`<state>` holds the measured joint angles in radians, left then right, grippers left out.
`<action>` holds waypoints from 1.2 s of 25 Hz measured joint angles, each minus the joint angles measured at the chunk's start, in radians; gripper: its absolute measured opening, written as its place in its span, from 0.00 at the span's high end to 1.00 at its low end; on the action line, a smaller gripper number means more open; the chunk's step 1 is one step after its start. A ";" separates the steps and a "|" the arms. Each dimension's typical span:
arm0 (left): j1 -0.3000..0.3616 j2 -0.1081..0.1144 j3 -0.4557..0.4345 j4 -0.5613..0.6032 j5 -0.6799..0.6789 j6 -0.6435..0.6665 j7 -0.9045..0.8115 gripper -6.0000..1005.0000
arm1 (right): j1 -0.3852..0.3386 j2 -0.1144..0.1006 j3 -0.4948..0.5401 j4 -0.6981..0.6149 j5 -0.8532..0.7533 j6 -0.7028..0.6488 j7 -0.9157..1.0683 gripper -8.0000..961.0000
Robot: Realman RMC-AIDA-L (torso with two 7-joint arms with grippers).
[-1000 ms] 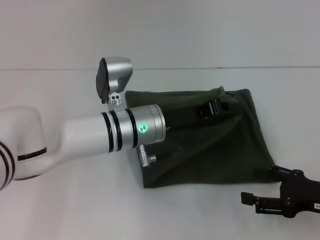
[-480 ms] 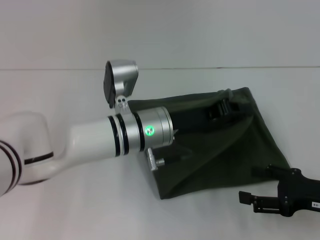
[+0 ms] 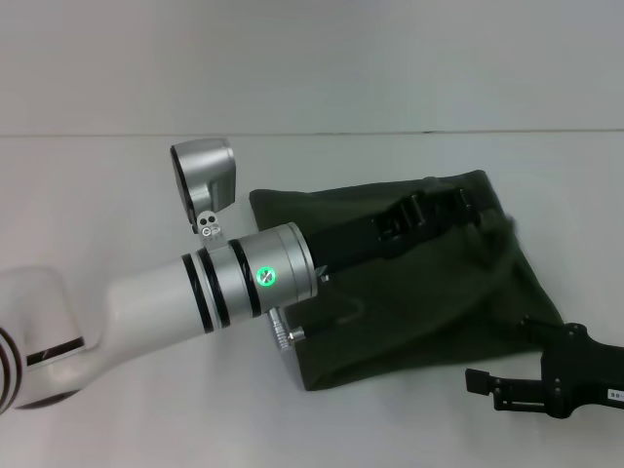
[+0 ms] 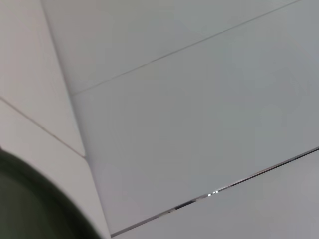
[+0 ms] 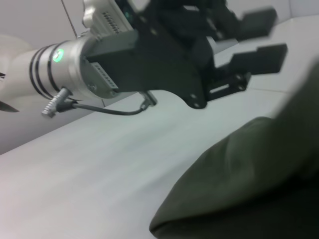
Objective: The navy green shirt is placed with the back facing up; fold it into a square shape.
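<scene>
The left arm [image 3: 195,292] hides part of the navy green shirt [image 3: 429,292].

We see a plain white tabletop [image 3: 117,409], matte, evenly lit. Behind it a pale grey wall [image 3: 312,58] meets the far edge in a thin dark line. Left wrist view: light panels [image 4: 199,124] with narrow seams.

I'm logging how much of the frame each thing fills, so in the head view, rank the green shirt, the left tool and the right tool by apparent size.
1. navy green shirt
2. right tool
3. left tool

The right tool is cut off by the frame edge and may sit nearer the camera, so the last two are unsure.
</scene>
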<state>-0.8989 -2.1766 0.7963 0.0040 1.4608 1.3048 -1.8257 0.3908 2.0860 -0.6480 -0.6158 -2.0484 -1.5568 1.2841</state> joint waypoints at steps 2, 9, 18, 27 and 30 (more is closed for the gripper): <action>0.015 0.000 -0.001 0.007 0.000 0.010 -0.003 0.80 | -0.005 -0.001 0.001 0.000 -0.001 0.000 0.000 0.02; 0.139 0.006 0.049 0.171 0.010 0.131 0.005 0.53 | -0.062 -0.017 0.041 0.008 -0.024 -0.074 0.026 0.02; 0.432 0.018 0.055 0.595 0.040 0.210 0.354 0.23 | -0.026 -0.092 0.222 0.000 -0.024 -0.187 0.522 0.02; 0.510 0.014 -0.034 0.636 0.141 0.270 0.629 0.06 | 0.212 -0.188 0.197 -0.004 -0.145 -0.097 1.117 0.02; 0.513 0.013 -0.043 0.635 0.173 0.270 0.645 0.05 | 0.281 -0.217 0.152 -0.005 -0.191 -0.041 1.203 0.02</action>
<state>-0.3861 -2.1637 0.7534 0.6393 1.6338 1.5752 -1.1804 0.6719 1.8691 -0.4958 -0.6203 -2.2395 -1.5980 2.4873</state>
